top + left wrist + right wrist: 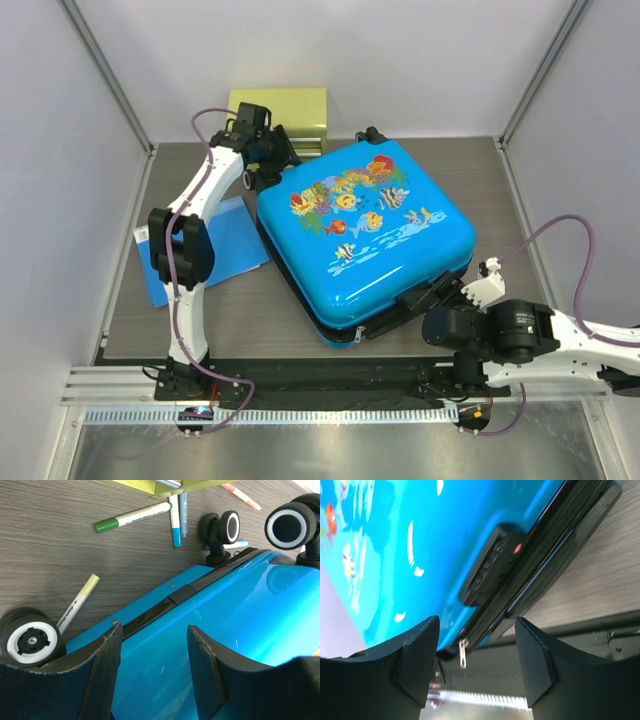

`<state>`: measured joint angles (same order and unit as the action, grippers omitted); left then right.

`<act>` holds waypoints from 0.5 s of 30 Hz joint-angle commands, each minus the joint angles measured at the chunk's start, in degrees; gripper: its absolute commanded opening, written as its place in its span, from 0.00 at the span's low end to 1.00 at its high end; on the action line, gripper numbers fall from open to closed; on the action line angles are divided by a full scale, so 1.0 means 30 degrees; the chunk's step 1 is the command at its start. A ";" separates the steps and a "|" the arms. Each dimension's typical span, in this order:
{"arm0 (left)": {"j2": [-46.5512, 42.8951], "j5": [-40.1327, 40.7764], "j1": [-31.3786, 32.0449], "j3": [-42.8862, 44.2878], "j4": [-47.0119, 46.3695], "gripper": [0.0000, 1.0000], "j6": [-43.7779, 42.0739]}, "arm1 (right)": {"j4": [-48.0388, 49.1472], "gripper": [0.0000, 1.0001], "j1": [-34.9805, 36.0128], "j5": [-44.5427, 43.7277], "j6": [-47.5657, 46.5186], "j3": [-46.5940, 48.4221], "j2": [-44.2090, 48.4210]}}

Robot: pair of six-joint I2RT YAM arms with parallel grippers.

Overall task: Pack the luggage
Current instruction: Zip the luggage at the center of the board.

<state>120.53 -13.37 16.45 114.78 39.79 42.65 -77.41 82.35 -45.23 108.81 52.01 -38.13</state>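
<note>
bright-blue plastic fills the middle of the bench: the suitcase lies flat with its fish-printed lid down on the lower half, turned a little askew, wheels towards the far left corner.

the two arms stand at opposite corners of it. the left gripper hovers over the shell just inside the wheel end, jaws parted about halfway and holding nothing, the glossy lid showing in the gap between them. the right gripper hangs at the near right corner beside the lock, jaws likewise apart and empty. the zip pull dangles just ahead of it.

that diagonal stance looks chosen to keep the lid within reach at both ends. the right arm seems best placed to take the pull next. whether the zip is run all the way round cannot be told from here.

loose markers lie on the bench beyond the wheels, near a yellow-green box. a blue folder rests to the left, under the left arm. all of them are outside the case.
</note>
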 commanded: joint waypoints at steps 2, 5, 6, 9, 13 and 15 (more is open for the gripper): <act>0.0107 -0.0613 -0.0180 0.0004 0.1062 0.56 -0.1297 | -0.2997 0.68 0.0061 -0.3725 0.2632 -0.0957 -0.0678; -0.0069 -0.0642 -0.0180 -0.0640 0.1355 0.56 -0.1736 | -0.2852 0.68 0.0061 -0.4839 0.3745 -0.1806 -0.0766; -0.0069 -0.0817 -0.0180 -0.0846 0.1414 0.56 -0.1824 | -0.2705 0.67 0.0061 -0.5221 0.4125 -0.2244 -0.0796; -0.0215 -0.1491 -0.0180 -0.1667 0.1736 0.56 -0.2176 | -0.2031 0.66 0.0090 -0.6420 0.4538 -0.2919 -0.1088; -0.0830 -0.1813 -0.0209 -0.3160 0.1912 0.56 -0.2644 | -0.1854 0.66 0.0032 -0.7450 0.4596 -0.3244 -0.1266; -0.1240 -0.2192 -0.0180 -0.4010 0.1971 0.56 -0.2908 | -0.1883 0.66 0.0032 -0.7772 0.4744 -0.3448 -0.1032</act>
<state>119.22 -15.07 15.40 108.16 35.75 39.88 -77.71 82.52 -59.51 112.31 42.87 -41.36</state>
